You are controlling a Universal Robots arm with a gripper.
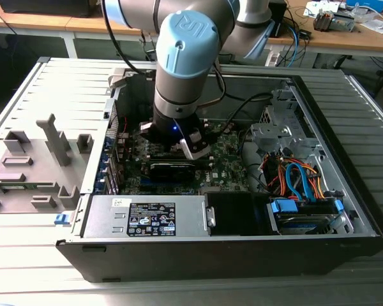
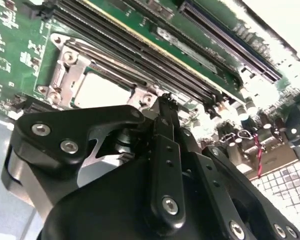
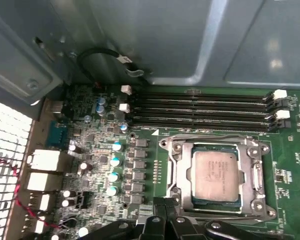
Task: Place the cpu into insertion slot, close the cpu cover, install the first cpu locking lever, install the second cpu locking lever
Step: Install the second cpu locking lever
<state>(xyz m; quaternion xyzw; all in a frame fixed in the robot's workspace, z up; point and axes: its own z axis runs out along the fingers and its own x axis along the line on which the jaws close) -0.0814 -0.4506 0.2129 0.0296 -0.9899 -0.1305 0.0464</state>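
One chip, the cpu, is sitting in the insertion slot at lower right of the first wrist view, the cpu cover framing it. Your claw is hovering beside it with fingers pinched together, holding nothing; you are risking scraping the cover frame or nearby capacitors.

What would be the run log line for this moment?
cpu: seated in slot | cover: down around cpu | gripper: at socket edge, holding nothing seen
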